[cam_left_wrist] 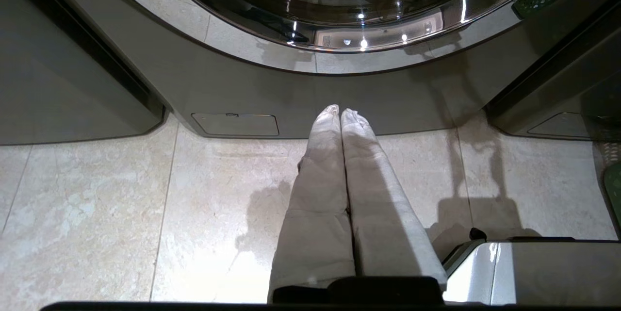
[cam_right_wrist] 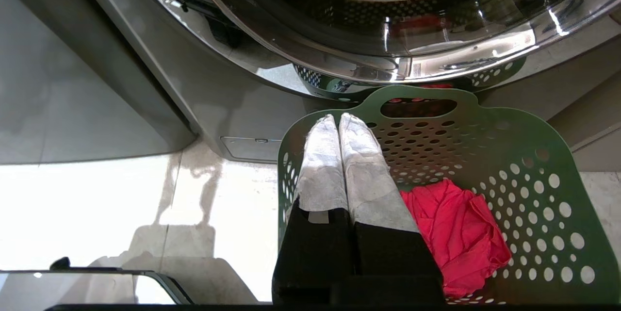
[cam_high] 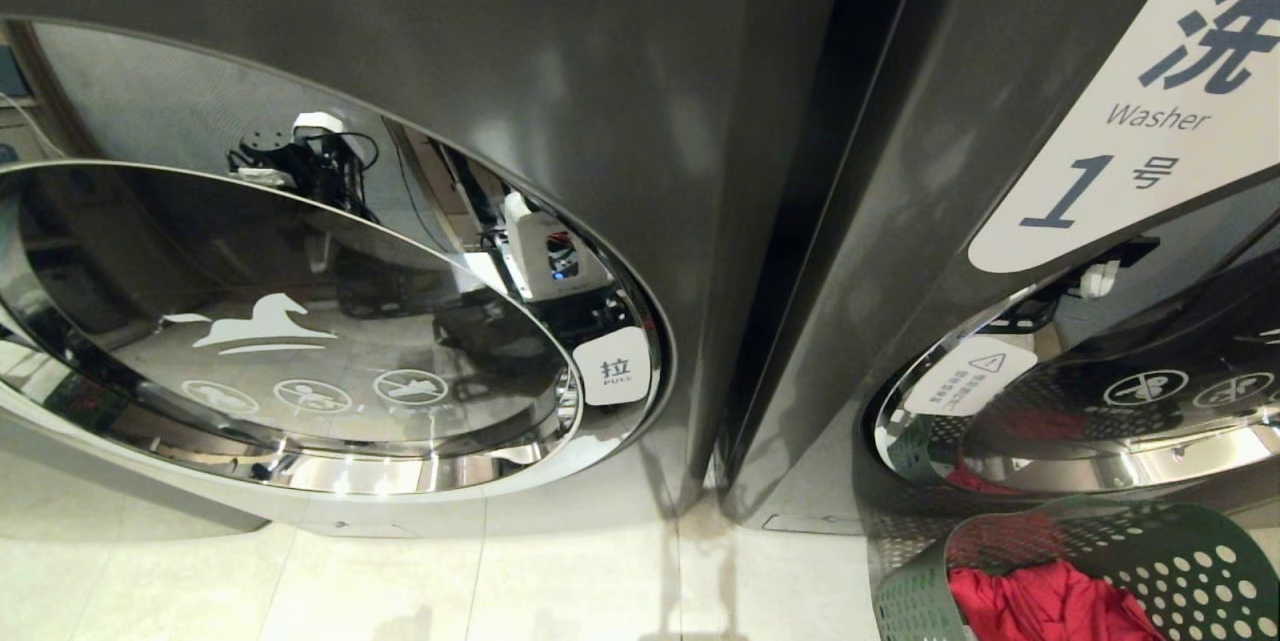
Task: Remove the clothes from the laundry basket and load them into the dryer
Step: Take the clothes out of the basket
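While both arms hung idle, the laundry basket (cam_right_wrist: 485, 155) sat on the floor right in front of the machine w/ the white "Washer 1" label (cam_high: 1130, 111), its handle slot against the base below the chrome door rim. Basket was dark green plastic, rows of round holes in walls, cut-out slot at rim. A crumpled red garment (cam_right_wrist: 456, 233) lay inside, toward the near wall. In head view only the basket's corner (cam_high: 1100, 561) showed, bottom right, red cloth visible.

Right gripper (cam_right_wrist: 338, 119) hovered over the basket's edge, white-wrapped fingers pressed together, holding nothing. Left gripper (cam_left_wrist: 339, 111) hung over bare floor, fingers likewise pressed together, empty, pointing at the foot of the other machine.

That other machine, the dryer (cam_high: 600, 71), stood just beside the washer, dark grey, round glass door (cam_high: 290, 321) closed, chrome rim, white icons on the glass, small white "pull" tag (cam_high: 614, 368) at the door's edge. Narrow dark gap btwn the two cabinets.

Floor (cam_left_wrist: 97, 214): glossy pale beige tiles, thin grout lines, bright glare & shadows.
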Controlling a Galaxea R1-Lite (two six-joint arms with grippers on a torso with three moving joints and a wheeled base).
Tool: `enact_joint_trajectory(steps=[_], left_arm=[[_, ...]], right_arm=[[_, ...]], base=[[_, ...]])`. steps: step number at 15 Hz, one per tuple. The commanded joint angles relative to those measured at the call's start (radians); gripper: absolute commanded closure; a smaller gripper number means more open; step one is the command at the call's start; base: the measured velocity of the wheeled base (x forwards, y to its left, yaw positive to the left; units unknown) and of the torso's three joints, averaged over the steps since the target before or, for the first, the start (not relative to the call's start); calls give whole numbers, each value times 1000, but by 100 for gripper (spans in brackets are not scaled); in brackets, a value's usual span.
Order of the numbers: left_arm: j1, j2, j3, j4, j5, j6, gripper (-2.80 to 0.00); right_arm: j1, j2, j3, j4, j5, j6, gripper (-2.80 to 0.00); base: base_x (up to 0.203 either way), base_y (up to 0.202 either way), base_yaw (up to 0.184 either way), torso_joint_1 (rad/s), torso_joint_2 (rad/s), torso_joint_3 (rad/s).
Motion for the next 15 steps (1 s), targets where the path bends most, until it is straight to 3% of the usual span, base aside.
enact_joint_trajectory(steps=[1,3,5,6,9,11,13,15], left_arm=[[0,0,0,1,-2,8,0],[0,0,-1,1,3,-13,0],[0,0,-1,1,4,-21,0],[0,0,-1,1,4,-21,0],[0,0,-1,1,4,-21,0],[0,0,-1,1,4,-22,0],[0,0,0,1,4,-21,0],[0,0,0,1,4,-22,0]], right_arm=[[1,0,-3,8,1,-19,0],[-1,12,-58,28,-27,-47,0],[0,118,-214,137,-201,-28,0],[4,216,-278,185,-286,22,0],[-14,583,-389,279,-447,308,0],[-66,793,-432,317,-505,505,0],[-186,988,-459,339,-534,664,0],[-398,1100,-480,349,-490,753,0]], base=[[0,0,0,0,0,0],[0,0,0,0,0,0],[0,0,0,0,0,0],[0,0,0,0,0,0],[0,0,0,0,0,0],[0,0,0,0,0,0],[0,0,0,0,0,0],[0,0,0,0,0,0]])
